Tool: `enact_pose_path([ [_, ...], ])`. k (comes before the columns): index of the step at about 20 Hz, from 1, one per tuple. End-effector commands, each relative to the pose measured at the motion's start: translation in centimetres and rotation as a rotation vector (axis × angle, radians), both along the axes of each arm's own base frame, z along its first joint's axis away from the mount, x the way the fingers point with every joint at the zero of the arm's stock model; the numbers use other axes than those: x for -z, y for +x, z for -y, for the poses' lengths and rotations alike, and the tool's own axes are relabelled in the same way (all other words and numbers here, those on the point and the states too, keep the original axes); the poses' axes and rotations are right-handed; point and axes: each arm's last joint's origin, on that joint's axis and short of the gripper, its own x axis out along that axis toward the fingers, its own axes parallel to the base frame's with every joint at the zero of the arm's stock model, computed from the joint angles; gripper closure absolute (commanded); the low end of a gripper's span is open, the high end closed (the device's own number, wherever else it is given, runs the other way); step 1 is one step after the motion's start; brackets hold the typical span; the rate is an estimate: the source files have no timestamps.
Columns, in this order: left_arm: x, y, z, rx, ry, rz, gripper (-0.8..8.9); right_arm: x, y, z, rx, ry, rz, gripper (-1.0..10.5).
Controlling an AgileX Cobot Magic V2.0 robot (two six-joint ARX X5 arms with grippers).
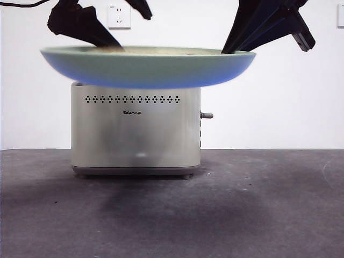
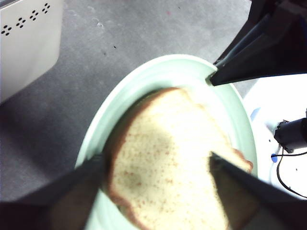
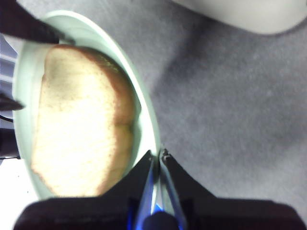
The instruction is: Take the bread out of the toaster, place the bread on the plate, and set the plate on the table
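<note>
The mint green plate [image 1: 145, 67] hangs in the air in front of the cream toaster [image 1: 134, 134], level with its top. The bread [image 2: 168, 158] lies flat on the plate, also seen in the right wrist view [image 3: 81, 120]; the plate's rim hides all but a thin strip of it in the front view. My right gripper [image 3: 159, 154] is shut on the plate's rim [image 3: 144, 105] and shows at the upper right of the front view [image 1: 226, 51]. My left gripper [image 2: 157, 160] is open, its jaws spread on either side of the bread just above the plate [image 2: 144, 76], at the upper left of the front view [image 1: 134, 32].
The dark grey table [image 1: 258, 204] stretches in front of and beside the toaster. The toaster's side lever [image 1: 207, 115] sticks out on its right. A white wall with a socket [image 1: 119, 16] stands behind.
</note>
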Motion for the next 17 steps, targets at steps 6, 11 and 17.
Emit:
enact_pose_path([
  [6,-3.0,-0.6,-0.3,0.004,-0.026,0.049,2.83,0.1,-0.1,0.0,-0.012,0.007,-0.021,9.6],
  [11,-8.8,-2.6,-1.4,0.045,-0.123,0.153,2.85,0.3,0.3,1.0,0.064,-0.066,-0.014,9.6],
  [17,-12.9,-6.5,-3.8,0.090,-0.156,0.313,8.21,0.4,1.6,4.3,0.199,-0.073,-0.035,9.6],
])
